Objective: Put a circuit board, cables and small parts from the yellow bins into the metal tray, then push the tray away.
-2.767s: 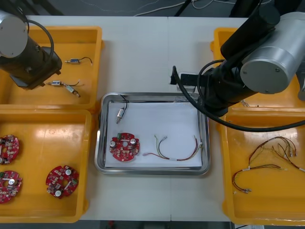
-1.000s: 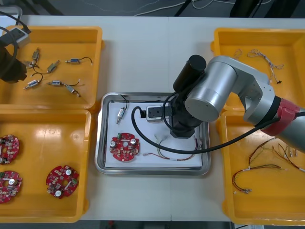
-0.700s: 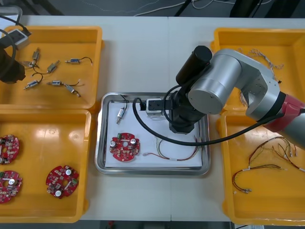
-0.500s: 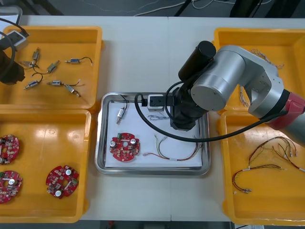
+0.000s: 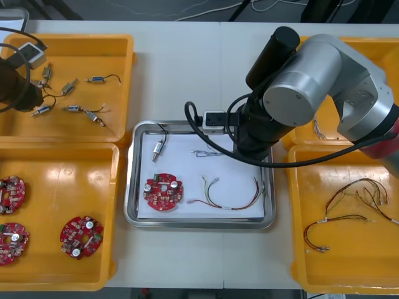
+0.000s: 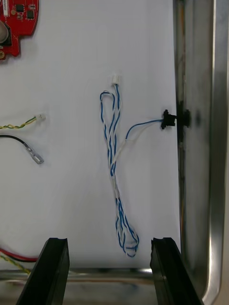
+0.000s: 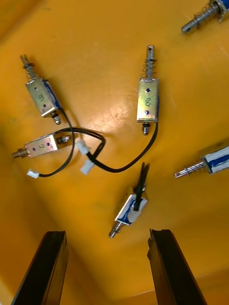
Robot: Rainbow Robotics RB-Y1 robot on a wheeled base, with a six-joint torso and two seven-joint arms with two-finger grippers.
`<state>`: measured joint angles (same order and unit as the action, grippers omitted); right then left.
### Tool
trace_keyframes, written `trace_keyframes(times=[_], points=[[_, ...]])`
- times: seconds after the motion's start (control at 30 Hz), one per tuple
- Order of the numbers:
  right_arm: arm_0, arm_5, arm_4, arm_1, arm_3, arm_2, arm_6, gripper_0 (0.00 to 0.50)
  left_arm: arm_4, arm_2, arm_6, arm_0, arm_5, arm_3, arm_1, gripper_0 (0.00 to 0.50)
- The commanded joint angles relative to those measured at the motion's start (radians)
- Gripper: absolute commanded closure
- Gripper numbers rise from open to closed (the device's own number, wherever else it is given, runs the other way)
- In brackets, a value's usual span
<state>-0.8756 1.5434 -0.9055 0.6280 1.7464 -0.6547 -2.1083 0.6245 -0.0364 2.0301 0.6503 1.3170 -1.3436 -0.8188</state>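
Near-left yellow plastic bin (image 5: 56,274), 8 o'clock on the light bench (image 5: 193,75): spare round red circuit boards (image 5: 81,237). Near-right yellow bin (image 5: 349,261), 4 o'clock: loose red and yellow cables (image 5: 358,199).

Centre: shiny rectangular metal tray (image 5: 199,222), white inside, sits between the bins. Contents:
- one round red circuit board (image 5: 163,190) at 8 o'clock
- red and yellow cable (image 5: 227,196) at 5 o'clock
- small metal part with black lead (image 5: 158,148) at 10 o'clock
- thin twisted blue and white cable (image 6: 117,176) near 12 o'clock, folded into a long loose hank, flat on the white, its black plug end touching the tray wall

Right end effector (image 6: 109,271) is over the tray's far half. It is released: fingers apart, nothing gripped, the hank's end lying just between the tips.

Left end effector (image 7: 107,267) is at 10 o'clock over the far-left yellow bin (image 5: 81,38). It is also released, hovering above scattered small metal parts (image 7: 148,100) without touching any.

Step, judged: blue and white cable drop-off is done and every item type is now in the tray.

Next move likely: clear the right arm, maybe add another part from the left, then push the tray toward 12 o'clock. The push needs low contact at the 6 o'clock rim and a straight line, or the tray may skew into the bins.
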Motion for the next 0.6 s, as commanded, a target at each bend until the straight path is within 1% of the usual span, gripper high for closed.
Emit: trace_keyframes(times=[0.03, 0.2, 0.37, 0.6], points=[[-0.039, 0.087, -0.018, 0.027, 0.071, 0.106, 0.134, 0.0, -0.011, -0.007, 0.079, -0.021, -0.024, -0.006, 0.033, 0.0], [-0.039, 0.19, -0.027, 0.032, 0.108, 0.187, 0.246, 0.0, -0.006, -0.007, 0.119, -0.038, -0.053, -0.005, 0.05, 0.0], [-0.039, 0.279, -0.035, 0.055, 0.15, 0.247, 0.381, 0.0, -0.012, -0.007, 0.142, -0.04, -0.062, -0.005, 0.063, 0.0], [-0.026, 0.339, -0.047, 0.095, 0.189, 0.294, 0.551, 0.0, -0.023, -0.007, 0.168, -0.047, -0.065, -0.005, 0.066, 0.0]])
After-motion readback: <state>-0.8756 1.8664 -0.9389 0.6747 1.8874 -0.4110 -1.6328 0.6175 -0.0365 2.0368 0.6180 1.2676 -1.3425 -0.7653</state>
